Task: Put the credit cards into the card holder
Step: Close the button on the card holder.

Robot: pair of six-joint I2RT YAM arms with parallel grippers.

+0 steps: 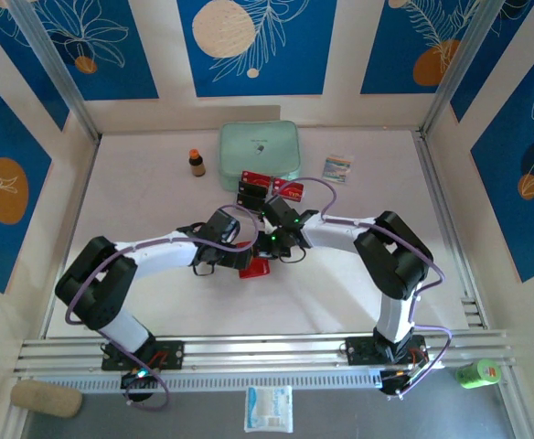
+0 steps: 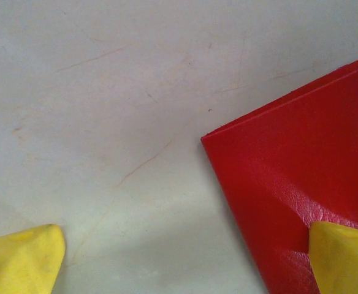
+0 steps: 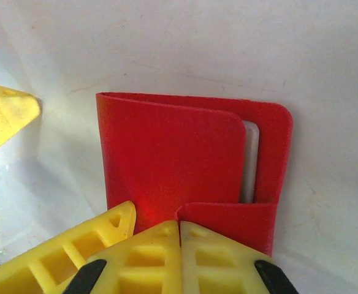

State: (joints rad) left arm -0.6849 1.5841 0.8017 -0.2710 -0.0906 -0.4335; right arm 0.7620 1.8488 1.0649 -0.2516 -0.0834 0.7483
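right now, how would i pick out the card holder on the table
Find the big mint-green case at the back, then come forward. Past the banded red cards lies the card holder: plain red, folded, no dark bands.

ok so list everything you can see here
cards: several, red with dark bands, heaped before the case
holder: one, red, mid-table under the grippers
case: one, mint green, far middle
bottle: one, brown, orange cap, left of case
packet: one, pale striped, right of case
white pack: one, near edge, middle
green item: one, near right corner
beige item: one, near left corner
table: one, white
left gripper: one, yellow fingers, open, one tip over holder
right gripper: one, yellow fingers, shut at holder's flap
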